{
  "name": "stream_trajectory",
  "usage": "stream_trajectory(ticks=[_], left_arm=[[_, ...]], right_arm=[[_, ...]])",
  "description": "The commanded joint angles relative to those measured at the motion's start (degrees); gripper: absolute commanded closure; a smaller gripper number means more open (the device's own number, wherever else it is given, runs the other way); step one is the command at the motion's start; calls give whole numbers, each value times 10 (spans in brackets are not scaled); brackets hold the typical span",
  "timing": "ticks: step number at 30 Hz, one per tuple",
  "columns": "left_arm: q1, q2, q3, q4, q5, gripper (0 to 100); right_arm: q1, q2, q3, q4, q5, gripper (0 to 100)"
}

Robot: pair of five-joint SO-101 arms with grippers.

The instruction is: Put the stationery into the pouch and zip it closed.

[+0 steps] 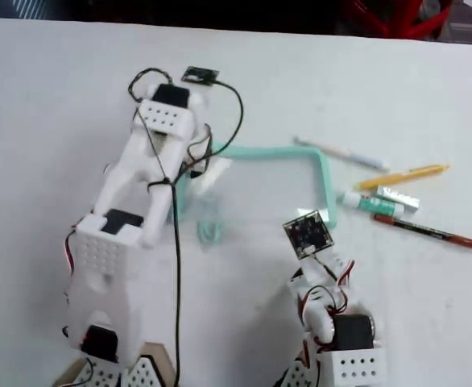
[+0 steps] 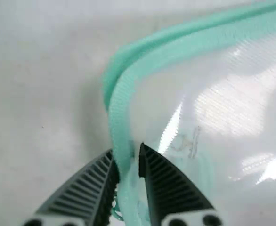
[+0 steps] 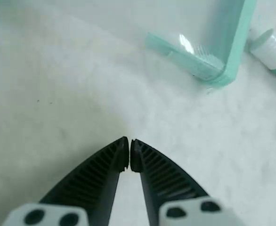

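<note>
From the high view I have the pouch [image 1: 262, 187] lying flat on the white table [image 1: 59, 97], clear with a mint-green border. My left arm [image 1: 139, 189] stretches over to the pouch's left end and covers that edge. The stationery is all outside the pouch, on the table off its right side: a pale pen [image 1: 341, 153] near the upper right corner, a yellow pen [image 1: 403, 175] beyond it, a glue stick [image 1: 368, 203] just beside the right border, and a red pen [image 1: 426, 231] lower down. My right arm [image 1: 333, 322] sits below the pouch's lower right corner

On the left wrist view, the left gripper [image 2: 128, 165] is clamped on the pouch's green border, the fabric strip pinched between the two ribbed fingers. The clear panel spreads away from the grip, and the border curves round a corner just past the tips

On the right wrist view, the right gripper [image 3: 129, 153] hangs over bare table with its tips pressed together and nothing between them. A corner of the pouch lies ahead, apart from the tips, with the white cap of the glue stick just beyond that corner
</note>
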Motion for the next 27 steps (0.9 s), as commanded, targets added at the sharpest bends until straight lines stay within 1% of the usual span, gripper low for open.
stream_trajectory(ticks=[1, 3, 7, 10, 13, 17, 21, 24, 27], left_arm=[[7, -5, -64, 55, -33, 976], [6, -10, -81, 69, -34, 976], [7, -34, -107, 72, -40, 976], [18, -92, -106, 72, -80, 976], [30, -178, -106, 72, -115, 976], [69, -291, -105, 72, -208, 977], [111, -368, -106, 72, -345, 977], [124, -386, -107, 71, -409, 977], [124, -386, -106, 71, -448, 977]], right_arm=[[0, -3, 4, 4, 3, 978], [0, -3, 4, 4, 3, 978], [0, -3, 4, 4, 3, 978], [0, -3, 4, 4, 3, 978], [0, -3, 4, 4, 3, 978], [0, -3, 4, 4, 3, 978], [0, -3, 4, 4, 3, 978], [0, -3, 4, 4, 3, 978], [-4, -3, 4, 4, 4, 978]])
